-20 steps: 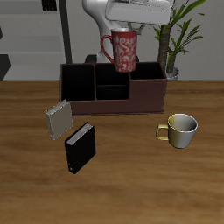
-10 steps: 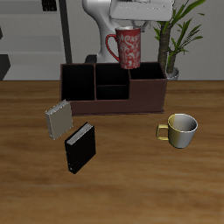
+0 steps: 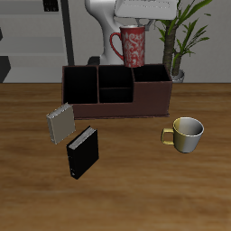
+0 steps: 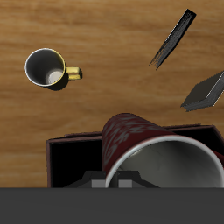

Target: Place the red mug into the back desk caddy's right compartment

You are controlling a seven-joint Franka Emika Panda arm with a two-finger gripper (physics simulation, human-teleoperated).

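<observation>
One red mug hangs in the air above the back desk caddy, clear of its walls and touching nothing below. The claw grips it at the rim from above; the fingers themselves are mostly hidden behind the mug and the arm housing, so their exact spread cannot be read, but they are closed on the mug, which stays upright with its handle pointing toward the shelving side of the exterior view. In the wrist view the mug fills the foreground, its grey-white inside and speckled red wall visible, with a dark compartment of the caddy directly beneath it.

The caddy stands at the back of the desk, its three black-lined sections open upward. The left compartment, the widest section, lies at the end farther from the potted plant; the mug hangs nearer the opposite end, over the boundary of the middle and narrow end sections.

Other items on the desk: a cream-gold mug stands upright, well apart from the caddy, nearer the front edge. A small grey book and a black book-like box stand just beside each other in front of the caddy.
</observation>
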